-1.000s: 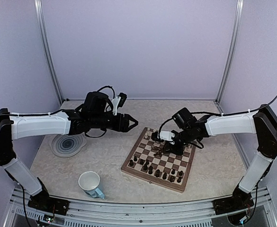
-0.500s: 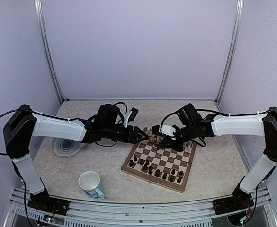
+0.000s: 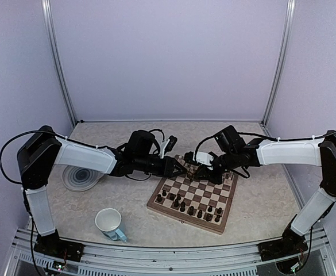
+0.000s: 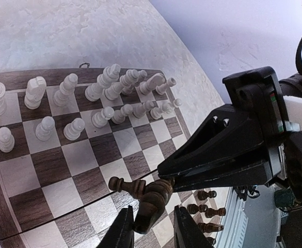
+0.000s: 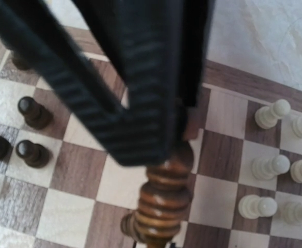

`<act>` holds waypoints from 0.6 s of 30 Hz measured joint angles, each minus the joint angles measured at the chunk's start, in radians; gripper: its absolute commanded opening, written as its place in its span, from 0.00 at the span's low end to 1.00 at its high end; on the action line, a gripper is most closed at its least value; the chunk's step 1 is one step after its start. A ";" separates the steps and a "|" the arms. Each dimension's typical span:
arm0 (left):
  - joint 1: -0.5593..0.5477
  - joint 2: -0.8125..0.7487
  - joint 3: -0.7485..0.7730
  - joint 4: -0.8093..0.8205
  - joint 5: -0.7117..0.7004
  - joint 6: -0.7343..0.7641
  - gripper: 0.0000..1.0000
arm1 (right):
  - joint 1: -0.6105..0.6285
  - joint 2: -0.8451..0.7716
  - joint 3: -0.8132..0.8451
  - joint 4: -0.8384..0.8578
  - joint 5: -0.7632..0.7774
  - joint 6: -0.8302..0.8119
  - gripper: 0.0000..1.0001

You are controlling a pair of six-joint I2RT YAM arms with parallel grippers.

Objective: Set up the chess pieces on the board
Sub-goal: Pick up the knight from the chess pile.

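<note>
We see a pale marbled table [image 3: 265, 204] boxed in by lilac walls [image 3: 168, 57], with a plate [image 3: 78, 178] and a mug [image 3: 109, 223] at the left. The board [image 3: 182, 217] lies right of centre, with white pieces [image 4: 104, 88] on its far rows and dark pieces [image 3: 190, 210] on its near rows. Over the far squares the right gripper [image 3: 199, 171] is clamped on a dark piece [image 5: 161, 201]. The left gripper [image 4: 149, 227] has its fingers apart, with that piece between them.
</note>
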 measured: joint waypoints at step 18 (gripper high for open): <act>-0.002 -0.072 0.046 -0.205 -0.116 0.118 0.00 | -0.004 0.014 -0.003 -0.006 0.004 -0.001 0.00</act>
